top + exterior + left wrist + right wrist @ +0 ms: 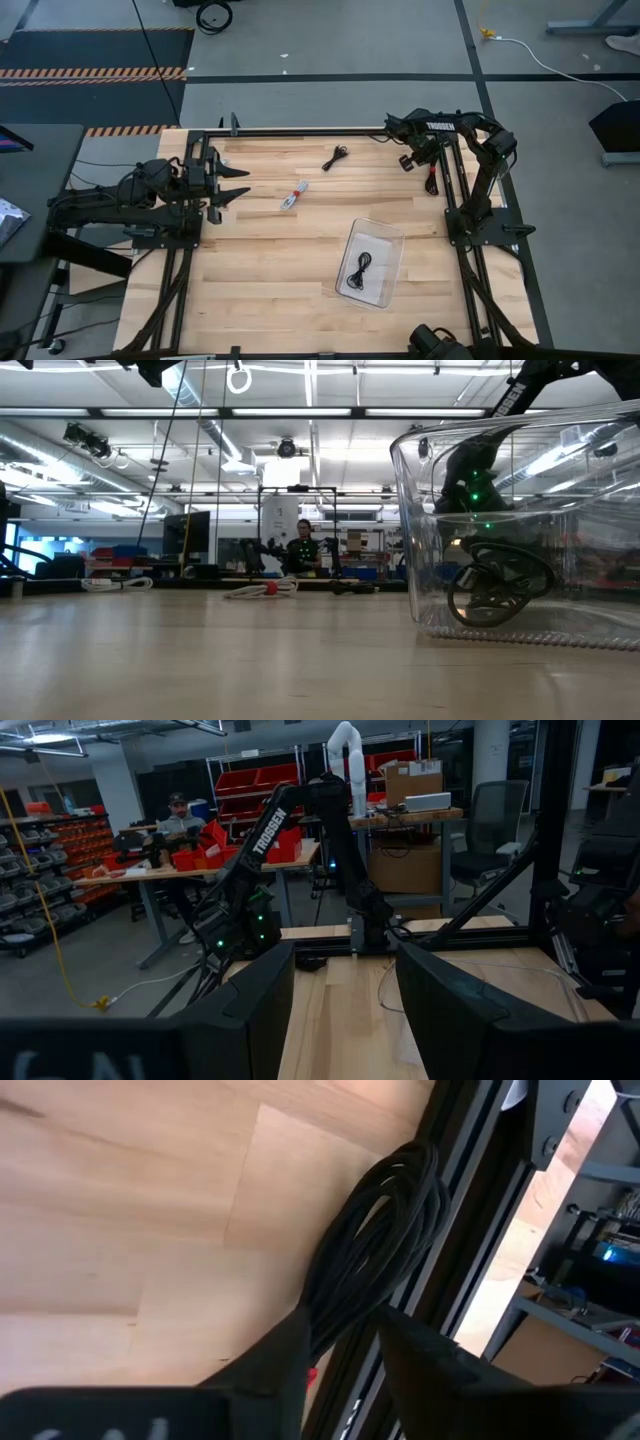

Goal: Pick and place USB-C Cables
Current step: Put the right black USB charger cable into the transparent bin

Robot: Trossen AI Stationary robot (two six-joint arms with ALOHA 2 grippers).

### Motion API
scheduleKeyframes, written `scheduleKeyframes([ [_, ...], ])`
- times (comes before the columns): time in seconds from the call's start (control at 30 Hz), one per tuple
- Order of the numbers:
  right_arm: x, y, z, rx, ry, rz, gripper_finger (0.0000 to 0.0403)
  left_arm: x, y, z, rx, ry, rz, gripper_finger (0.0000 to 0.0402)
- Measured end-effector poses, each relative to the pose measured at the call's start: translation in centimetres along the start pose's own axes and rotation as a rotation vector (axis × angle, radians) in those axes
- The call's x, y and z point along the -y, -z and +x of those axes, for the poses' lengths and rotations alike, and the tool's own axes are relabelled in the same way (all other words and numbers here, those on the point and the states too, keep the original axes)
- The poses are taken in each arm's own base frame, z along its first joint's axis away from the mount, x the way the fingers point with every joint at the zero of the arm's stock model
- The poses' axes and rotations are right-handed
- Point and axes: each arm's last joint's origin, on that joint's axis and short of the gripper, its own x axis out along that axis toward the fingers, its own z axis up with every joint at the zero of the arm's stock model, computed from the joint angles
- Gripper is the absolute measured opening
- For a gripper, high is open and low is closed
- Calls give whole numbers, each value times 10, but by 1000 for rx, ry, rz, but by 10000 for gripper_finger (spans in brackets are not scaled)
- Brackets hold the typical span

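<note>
With one black cable (pixel 360 270) in the bin (pixel 392 243), 4 left: black (pixel 335 157), white/red (pixel 294 195), white, and black (pixel 375 1250) between R gripper (pixel 340 1335) jaws, grip unclear. L gripper (pixel 236 184) apart, idle.

Wide open wood down the table (pixel 260 290) middle; the clear bin (pixel 385 240) blocks the right-centre, a white-red cable, white cable and black cable (pixel 335 157) dot the far half (rail-hugging bundle (pixel 375 1250) too).

workshop: red parts bins (pixel 262 782), shelving, workbenches.
</note>
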Motion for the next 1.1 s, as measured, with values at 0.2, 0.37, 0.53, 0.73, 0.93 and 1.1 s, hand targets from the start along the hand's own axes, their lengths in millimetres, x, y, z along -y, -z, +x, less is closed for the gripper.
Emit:
scheduleKeyframes([
  [0.2,-1,-2,0,23,-10,39,159,0,0,0,0,0,0,185],
  [0.37,-2,-4,3,46,-11,59,146,0,0,0,0,0,-1,185],
  [0.53,-3,-3,6,65,16,68,117,0,0,0,0,0,-1,185],
  [0.73,-4,-3,6,75,26,67,84,0,0,0,0,0,-1,185],
  [0.93,-4,-2,6,69,20,47,28,0,0,0,0,0,0,185],
  [1.1,-5,-3,6,72,14,5,10,0,0,0,0,0,0,185],
])
